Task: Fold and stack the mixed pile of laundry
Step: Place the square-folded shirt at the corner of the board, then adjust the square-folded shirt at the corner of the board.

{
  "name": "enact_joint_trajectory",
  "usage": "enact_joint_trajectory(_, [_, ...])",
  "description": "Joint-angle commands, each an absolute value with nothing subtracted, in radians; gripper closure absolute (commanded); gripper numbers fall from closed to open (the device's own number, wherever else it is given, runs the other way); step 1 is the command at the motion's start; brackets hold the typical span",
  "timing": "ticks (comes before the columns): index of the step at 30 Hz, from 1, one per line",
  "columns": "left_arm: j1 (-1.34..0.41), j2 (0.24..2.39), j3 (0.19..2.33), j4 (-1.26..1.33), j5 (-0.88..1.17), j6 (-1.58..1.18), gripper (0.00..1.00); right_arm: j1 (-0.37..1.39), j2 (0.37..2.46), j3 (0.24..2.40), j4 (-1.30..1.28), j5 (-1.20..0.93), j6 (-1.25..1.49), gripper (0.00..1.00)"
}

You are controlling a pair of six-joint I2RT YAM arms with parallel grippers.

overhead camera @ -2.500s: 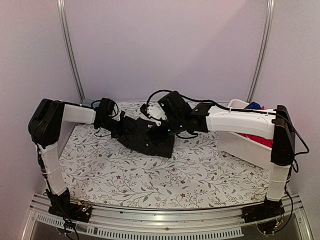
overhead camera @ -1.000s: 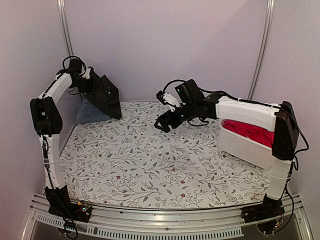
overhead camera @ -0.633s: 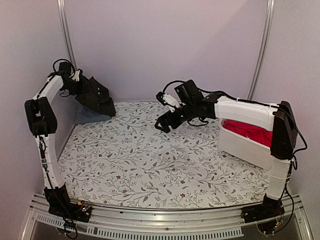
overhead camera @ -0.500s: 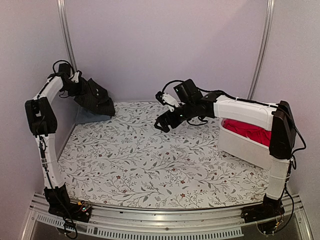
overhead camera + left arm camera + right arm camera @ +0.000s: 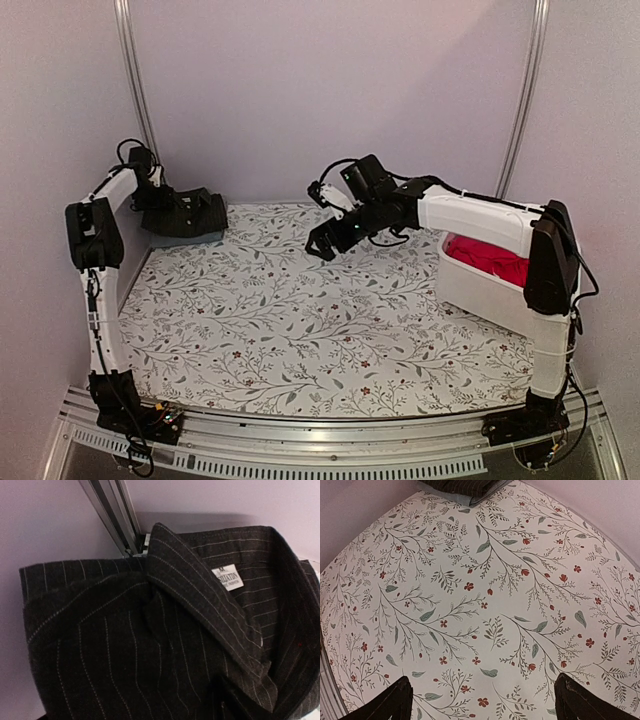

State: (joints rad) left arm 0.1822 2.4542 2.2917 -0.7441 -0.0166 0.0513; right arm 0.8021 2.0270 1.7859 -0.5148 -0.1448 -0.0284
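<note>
The folded black pinstriped shirt (image 5: 192,212) lies at the back left corner on top of a light blue piece (image 5: 190,238). My left gripper (image 5: 165,208) is at the shirt's left end. The shirt (image 5: 150,630) fills the left wrist view with its collar and label up, and the fingers cannot be made out against the dark cloth. My right gripper (image 5: 322,245) (image 5: 485,702) hovers open over the bare table cover near the middle back, with nothing between its fingers. Bright red-pink cloth (image 5: 495,260) lies in the white bin.
The white bin (image 5: 480,295) stands tilted at the right edge, under the right arm. The floral table cover (image 5: 300,320) spreads across the middle and front. Metal posts and the wall stand close behind the stack.
The left arm has come down with the pinstriped shirt, which hung in the air before and now lies flat on the light blue piece. The right arm has barely shifted.
</note>
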Motion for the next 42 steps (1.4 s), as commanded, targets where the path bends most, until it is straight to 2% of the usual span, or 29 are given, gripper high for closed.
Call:
enact_joint_trajectory(1, [0.161,2.399,2.331,-0.680,-0.140,0.033,0.19,0.791,2.054,1.839,-0.532,-0.147,-0.008,0.02])
enact_joint_trajectory(3, [0.142,2.370,2.322,-0.677,-0.154,0.036,0.14,0.788,2.054,1.840,-0.533,-0.145,-0.006,0.02])
enact_joint_trajectory(5, [0.126,2.333,2.302,-0.668,-0.170,0.020,0.01,0.786,2.048,1.835,-0.532,-0.144,-0.005,0.02])
enact_joint_trajectory(8, [0.117,2.268,2.269,-0.680,-0.154,-0.055,0.00,0.786,2.036,1.815,-0.529,-0.144,-0.007,0.02])
enact_joint_trajectory(15, [0.114,2.137,2.045,-0.658,0.087,-0.232,0.00,0.784,1.971,1.717,-0.486,-0.145,-0.008,0.02])
enact_joint_trajectory(20, [0.122,2.128,1.922,-0.619,0.065,-0.264,0.00,0.782,1.940,1.672,-0.464,-0.146,-0.005,0.02])
enact_joint_trajectory(27, [0.196,2.277,1.984,-0.595,0.093,-0.299,0.00,0.782,1.932,1.657,-0.467,-0.158,0.058,0.02])
enact_joint_trajectory(32, [0.212,2.422,2.111,-0.581,0.082,-0.237,0.00,0.782,1.947,1.680,-0.504,-0.166,0.084,0.02])
enact_joint_trajectory(34, [0.215,2.481,2.141,-0.571,0.139,-0.187,0.00,0.782,1.959,1.700,-0.528,-0.161,0.088,0.02])
enact_joint_trajectory(38, [0.218,2.531,2.145,-0.513,0.376,-0.095,0.00,0.782,1.972,1.726,-0.563,-0.149,0.091,0.02])
enact_joint_trajectory(42, [0.209,2.609,2.251,-0.565,0.517,-0.015,0.00,0.780,1.991,1.752,-0.594,-0.144,0.085,0.02])
